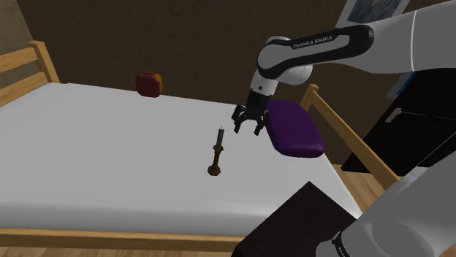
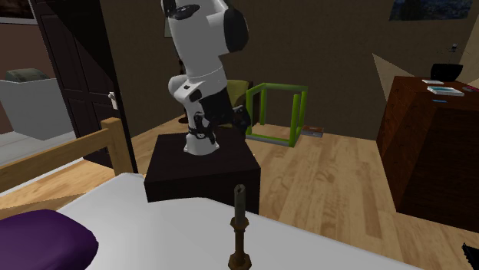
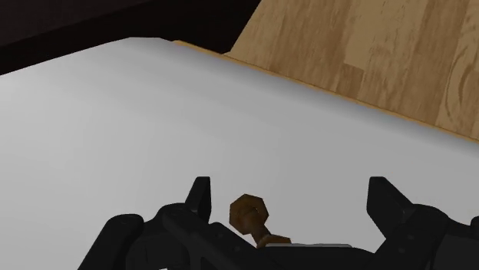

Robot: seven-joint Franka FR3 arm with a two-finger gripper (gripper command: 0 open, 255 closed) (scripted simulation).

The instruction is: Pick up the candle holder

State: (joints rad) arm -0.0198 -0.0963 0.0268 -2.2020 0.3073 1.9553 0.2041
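White bed point(image 1: 109, 160), wooden floor point(image 2: 330, 176)

The slim brown candle holder point(image 1: 215, 162) stands upright on the white bed point(image 1: 102, 160), holding a greyish candle point(image 2: 239, 198).

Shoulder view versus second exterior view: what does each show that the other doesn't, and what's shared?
Shoulder view: a red object by the bed's far edge. Second exterior view: a green frame on the wooden floor and a brown cabinet. Both: the open gripper, the upright candle holder, the purple pillow and the dark stand.
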